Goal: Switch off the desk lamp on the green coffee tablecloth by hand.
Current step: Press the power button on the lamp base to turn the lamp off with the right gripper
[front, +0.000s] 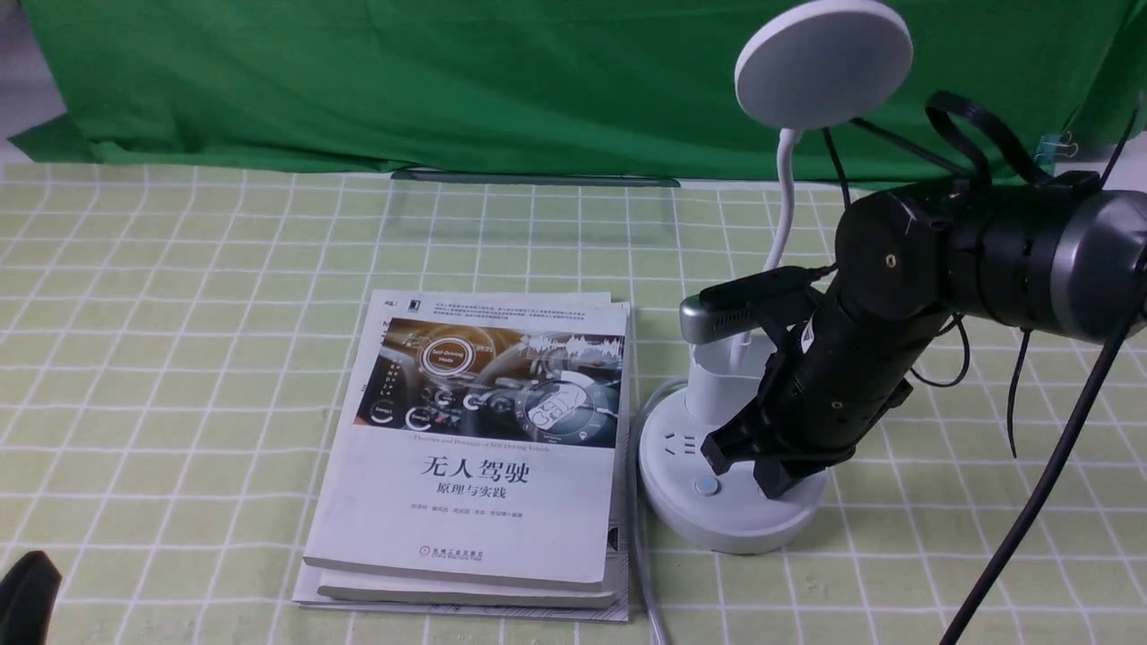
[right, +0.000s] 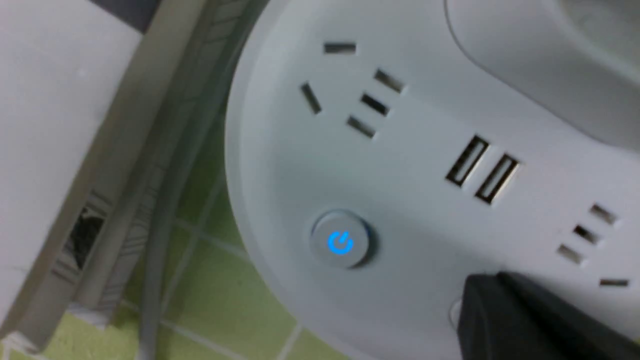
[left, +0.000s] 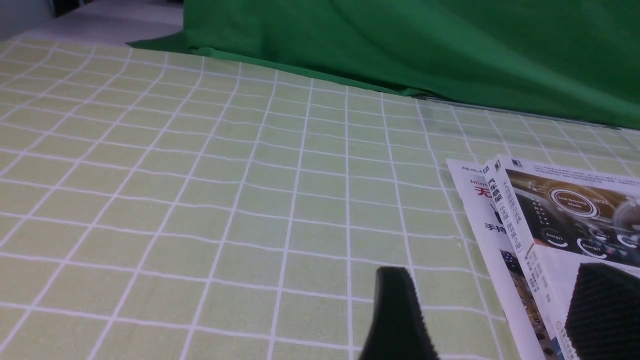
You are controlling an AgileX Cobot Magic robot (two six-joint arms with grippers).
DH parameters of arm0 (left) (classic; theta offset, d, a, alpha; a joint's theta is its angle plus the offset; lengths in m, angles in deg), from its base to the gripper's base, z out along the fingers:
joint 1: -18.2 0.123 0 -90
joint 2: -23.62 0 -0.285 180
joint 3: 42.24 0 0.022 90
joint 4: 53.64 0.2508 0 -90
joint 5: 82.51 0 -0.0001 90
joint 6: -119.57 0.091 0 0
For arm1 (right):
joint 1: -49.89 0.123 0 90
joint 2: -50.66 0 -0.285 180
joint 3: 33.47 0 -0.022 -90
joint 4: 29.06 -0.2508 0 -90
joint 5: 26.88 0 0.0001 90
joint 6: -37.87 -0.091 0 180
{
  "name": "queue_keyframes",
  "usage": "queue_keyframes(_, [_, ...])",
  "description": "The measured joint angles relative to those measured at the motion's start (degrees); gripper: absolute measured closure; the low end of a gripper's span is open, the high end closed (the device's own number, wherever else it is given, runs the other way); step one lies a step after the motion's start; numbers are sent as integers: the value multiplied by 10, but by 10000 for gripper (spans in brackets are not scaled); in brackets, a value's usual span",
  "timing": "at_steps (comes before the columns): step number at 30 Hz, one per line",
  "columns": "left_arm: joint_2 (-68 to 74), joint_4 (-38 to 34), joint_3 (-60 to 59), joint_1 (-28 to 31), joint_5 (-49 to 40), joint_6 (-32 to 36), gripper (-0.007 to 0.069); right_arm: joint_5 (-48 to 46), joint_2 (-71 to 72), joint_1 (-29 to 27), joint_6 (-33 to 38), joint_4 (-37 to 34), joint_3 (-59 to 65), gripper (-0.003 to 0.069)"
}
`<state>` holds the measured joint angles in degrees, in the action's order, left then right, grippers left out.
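Right claw (front: 772, 482), closed and empty, is leaning down onto the round base of the lamp (front: 717, 524). Its tip is covering a half-hidden button (right: 456, 312) just to the right of the blue-glowing power button (right: 340, 243). That lamp is standing on the checked cloth (front: 179, 358), with stacked books (front: 484, 484) crowding its left side. Open, the left claw (left: 497, 315) is idling well apart, so the right arm is nearer.
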<state>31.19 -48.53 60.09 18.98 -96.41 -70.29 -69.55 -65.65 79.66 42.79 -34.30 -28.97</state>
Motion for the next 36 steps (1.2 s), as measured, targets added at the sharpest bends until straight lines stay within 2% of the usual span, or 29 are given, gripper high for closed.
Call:
queue_keyframes(17, [0, 0, 0, 0, 0, 0, 214, -2, 68, 2, -7, -2, 6, 613])
queue_keyframes(36, [0, 0, 0, 0, 0, 0, 214, 8, 7, 7, -7, 3, 2, 613])
